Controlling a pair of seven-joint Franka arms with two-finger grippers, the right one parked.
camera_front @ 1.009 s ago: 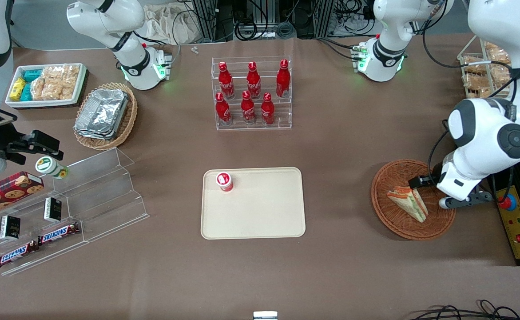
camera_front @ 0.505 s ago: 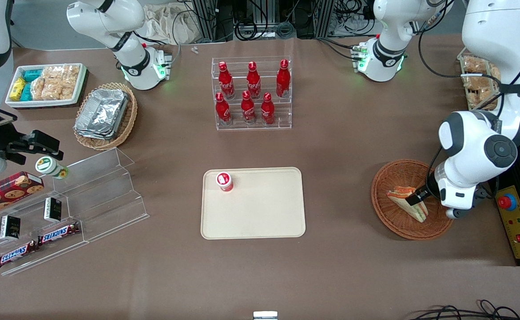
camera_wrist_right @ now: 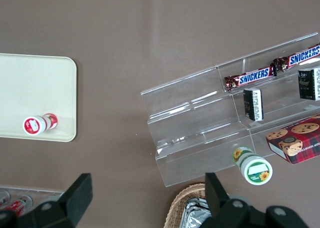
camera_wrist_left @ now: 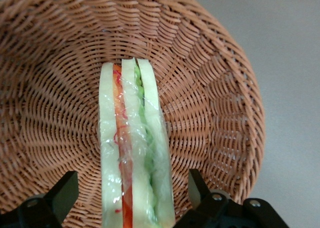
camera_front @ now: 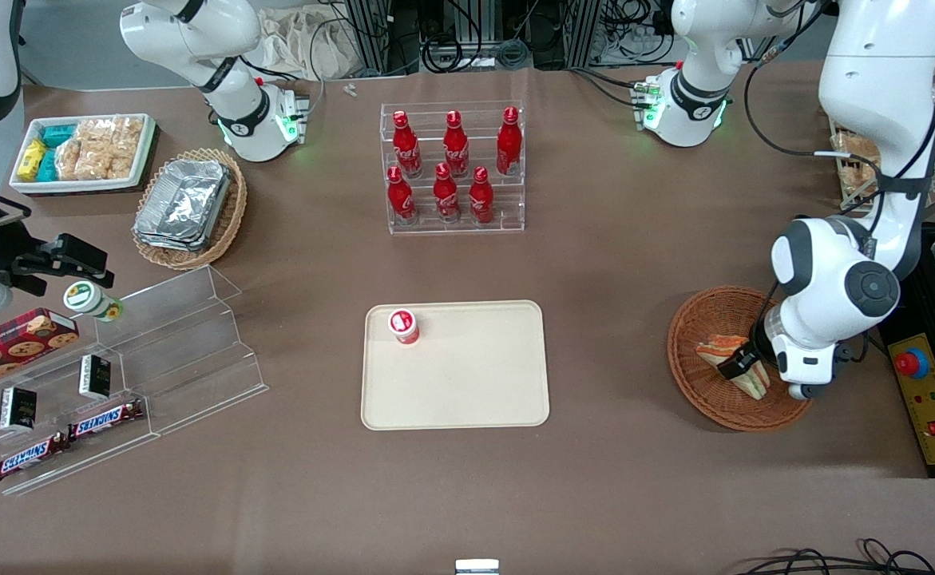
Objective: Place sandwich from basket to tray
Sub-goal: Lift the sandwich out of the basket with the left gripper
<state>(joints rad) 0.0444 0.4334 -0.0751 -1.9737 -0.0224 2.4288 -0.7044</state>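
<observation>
— Wicker basket (camera_front: 695,375) holds the sandwich (camera_wrist_left: 134,153), standing on its edge?
— Yes. The gripper (camera_wrist_left: 134,190) is coming down over the basket, fingers (camera_wrist_left: 62,193) spread wide either side of the sandwich, not touching it. The tray (camera_front: 475,383) sits well apart.

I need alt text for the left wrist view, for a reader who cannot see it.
The open tool straddles a wrapped sandwich lying in a reddish-brown wicker basket, one finger on each side, not yet touching it. Brown table shows beside the basket.
</observation>
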